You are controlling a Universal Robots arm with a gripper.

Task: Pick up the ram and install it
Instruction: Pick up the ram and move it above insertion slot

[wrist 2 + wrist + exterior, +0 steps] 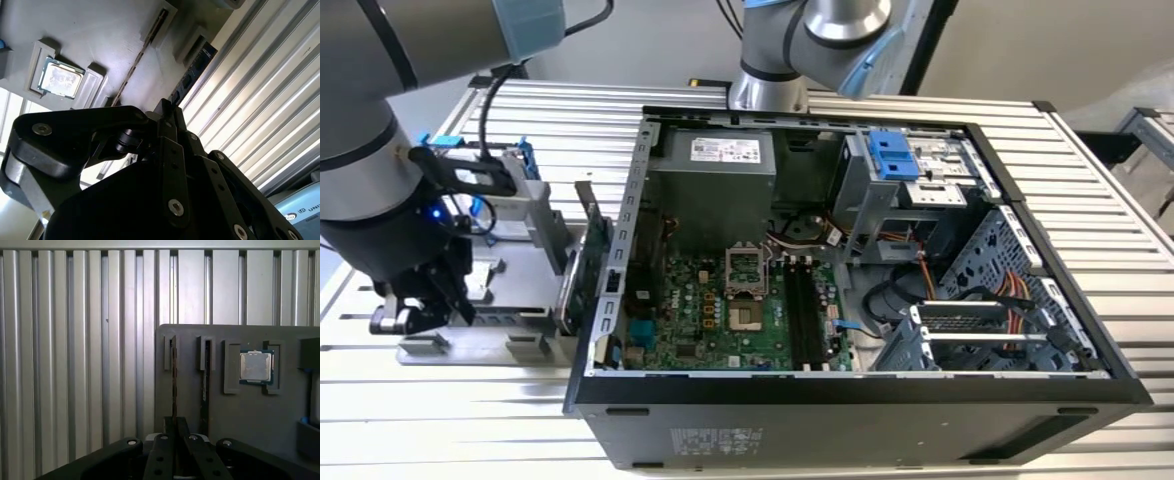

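Observation:
The ram (173, 375) stands edge-on in a slot of the grey holder tray (240, 415). In the second wrist view the ram (192, 70) shows as a dark blue stick with small chips. My gripper (174, 427) is right over it, its fingers drawn together on either side of the stick's near part. The second wrist view has the gripper (170, 112) meeting the stick's end. In the exterior view the gripper (411, 310) hangs low over the tray (467, 345), at that view's left of the open computer case (854, 395).
A second thin stick (204, 380) stands in the neighbouring slot, and a square silver processor chip (256, 366) lies in a pocket beyond it. A green card (594, 265) stands by the case, and a blue-framed drive (507, 185) at the tray's back. The motherboard's long black slots (807, 315) lie inside the case.

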